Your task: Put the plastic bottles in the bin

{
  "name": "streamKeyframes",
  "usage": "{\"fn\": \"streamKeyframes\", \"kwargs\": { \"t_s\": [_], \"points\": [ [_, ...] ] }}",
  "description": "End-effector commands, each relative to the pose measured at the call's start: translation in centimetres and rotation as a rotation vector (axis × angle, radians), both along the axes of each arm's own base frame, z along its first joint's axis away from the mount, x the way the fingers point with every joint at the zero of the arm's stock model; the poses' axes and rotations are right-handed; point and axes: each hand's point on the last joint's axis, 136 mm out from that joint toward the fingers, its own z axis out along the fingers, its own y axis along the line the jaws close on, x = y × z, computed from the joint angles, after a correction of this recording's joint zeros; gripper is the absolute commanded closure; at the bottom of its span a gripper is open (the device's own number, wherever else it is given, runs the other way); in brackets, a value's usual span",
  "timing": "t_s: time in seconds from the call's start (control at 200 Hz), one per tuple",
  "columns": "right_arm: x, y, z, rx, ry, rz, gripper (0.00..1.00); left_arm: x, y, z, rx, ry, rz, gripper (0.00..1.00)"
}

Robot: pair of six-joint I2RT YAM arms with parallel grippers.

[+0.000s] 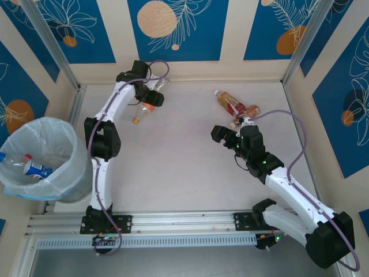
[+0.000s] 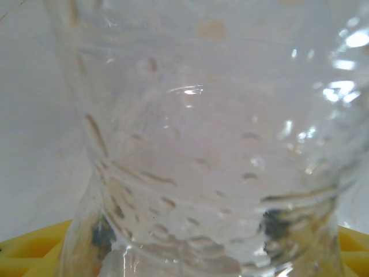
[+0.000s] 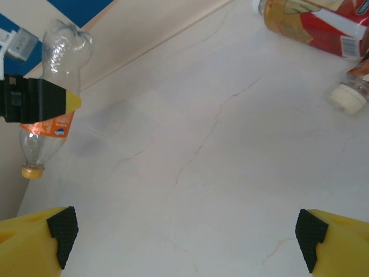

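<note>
Gripping an orange-labelled bottle (image 1: 140,115) mid-body near the far wall, left gripper (image 1: 151,99) held it cap toward the bin (image 1: 72,156), which lay near-left, on that arm's side; right gripper (image 1: 226,134) gaped wide, empty

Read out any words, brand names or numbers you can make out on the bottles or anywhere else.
No text here is legible.
On the orange-labelled bottle: blue print, too blurred to read.
On the red-labelled bottle: a white panel of print, too small to read.
On the blue-labelled bottle in the bin: too small to read.
</note>
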Motion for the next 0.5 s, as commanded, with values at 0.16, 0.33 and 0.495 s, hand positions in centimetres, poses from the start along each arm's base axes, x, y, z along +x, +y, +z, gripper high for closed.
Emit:
{"fn": "streamKeyframes", "kwargs": {
  "t_s": [0.16, 0.33, 0.495],
  "points": [
    [0.9, 3.8, 2.0, -0.029, -0.078, 0.161, 0.01, -2.6, -2.0, 6.6, -0.149, -0.118, 0.035, 0.59],
    [1.0, 5.8, 1.9, -0.086, -0.12, 0.241, 0.01, -5.8, -2.5, 9.6, -0.172, -0.173, 0.04, 0.58],
    [0.9, 7.6, 3.2, -0.044, -0.163, 0.31, 0.01, -8.7, -2.1, 12.5, -0.206, -0.247, 0.06, 0.58]
  ]
}}
